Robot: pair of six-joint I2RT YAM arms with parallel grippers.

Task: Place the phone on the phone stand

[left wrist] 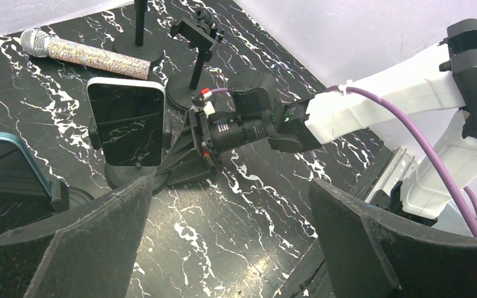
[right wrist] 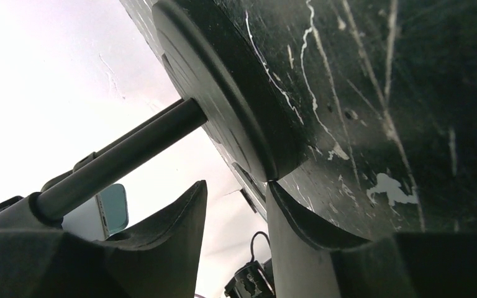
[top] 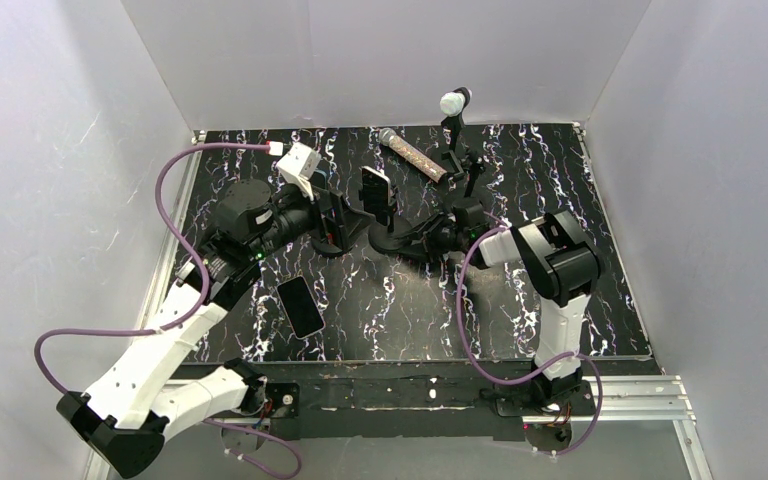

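Observation:
A dark phone lies flat on the marbled table, near the left arm's forearm. Another phone, white-framed, stands upright in a black phone stand mid-table. My left gripper hovers left of that stand, open wide, with only bare table between its fingers. My right gripper lies low against the stand's round base. Its jaws are parted with nothing between them, and one fingertip touches the base's rim. A teal-edged phone shows partly at the left edge of the left wrist view.
A glittery microphone lies at the back. Beside it stand a microphone stand with a white ball and a small clamp stand. White walls enclose the table. A metal rail runs along the near edge.

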